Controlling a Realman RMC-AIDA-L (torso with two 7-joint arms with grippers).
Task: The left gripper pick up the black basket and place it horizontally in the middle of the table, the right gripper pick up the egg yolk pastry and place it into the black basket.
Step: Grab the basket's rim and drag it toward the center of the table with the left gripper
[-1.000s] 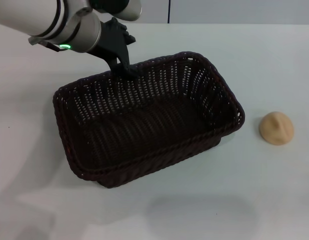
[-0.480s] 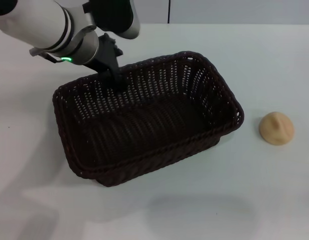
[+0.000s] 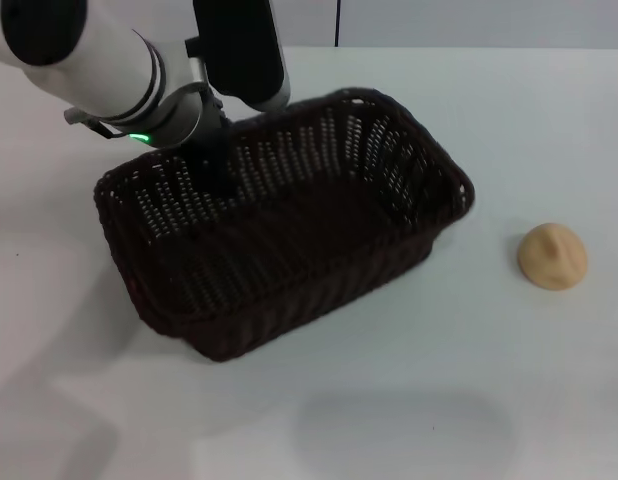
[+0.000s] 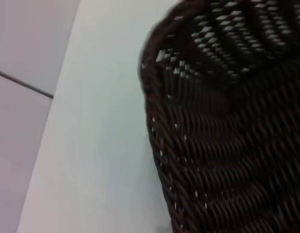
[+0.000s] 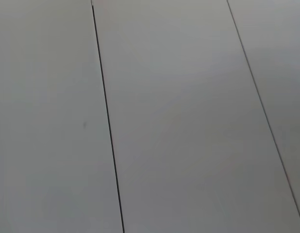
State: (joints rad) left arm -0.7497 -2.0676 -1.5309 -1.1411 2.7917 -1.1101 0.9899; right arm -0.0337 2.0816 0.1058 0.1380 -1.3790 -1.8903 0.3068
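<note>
The black basket [image 3: 289,240], a large dark woven wicker tub, sits on the middle-left of the white table [image 3: 409,400]. My left gripper [image 3: 213,165] is open at its far long rim, the fingers reaching down over the wall from the white-and-grey arm with its green light. Up close, the left wrist view shows the basket's braided rim and weave [image 4: 223,145]. The egg yolk pastry [image 3: 553,257], a small tan dome, lies on the table to the right of the basket, apart from it. My right gripper is out of view.
In the right wrist view there are only flat grey panels with thin dark seams [image 5: 106,121]. The table's far edge [image 3: 489,47] runs behind the basket. White tabletop stretches in front of the basket and around the pastry.
The left arm has swung lower over the far rim and the basket has shifted left and away with it. The pastry has not moved.
</note>
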